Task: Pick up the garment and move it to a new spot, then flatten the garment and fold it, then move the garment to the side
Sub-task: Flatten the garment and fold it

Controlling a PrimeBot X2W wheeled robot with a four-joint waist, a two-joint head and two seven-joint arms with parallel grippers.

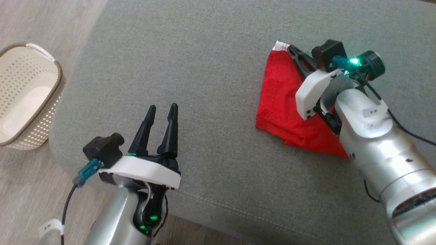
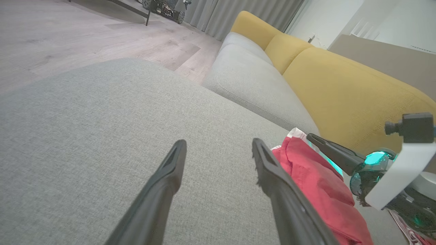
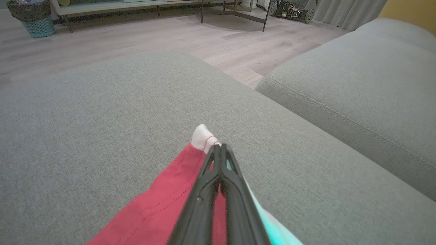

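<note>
The red garment (image 1: pixel 282 98) with a white-trimmed corner lies bunched in a rough triangle on the grey cushion (image 1: pixel 204 61), at the right of the head view. My right gripper (image 1: pixel 291 48) runs along its right edge, fingers pressed together and shut on the cloth at the white corner. In the right wrist view the gripper (image 3: pixel 219 148) pinches the garment (image 3: pixel 153 214) just behind that corner. My left gripper (image 1: pixel 162 109) hovers open over bare cushion at the lower left, well apart from the cloth. The left wrist view shows its spread fingers (image 2: pixel 170 177) and the garment (image 2: pixel 316 183) to their right.
A cream perforated basket (image 1: pixel 58 68) stands on the wood floor left of the cushion. A second grey seat cushion (image 3: pixel 357 85) adjoins on the far side, with a yellow backrest (image 2: pixel 340 88) behind. The cushion's front edge runs close to my left arm.
</note>
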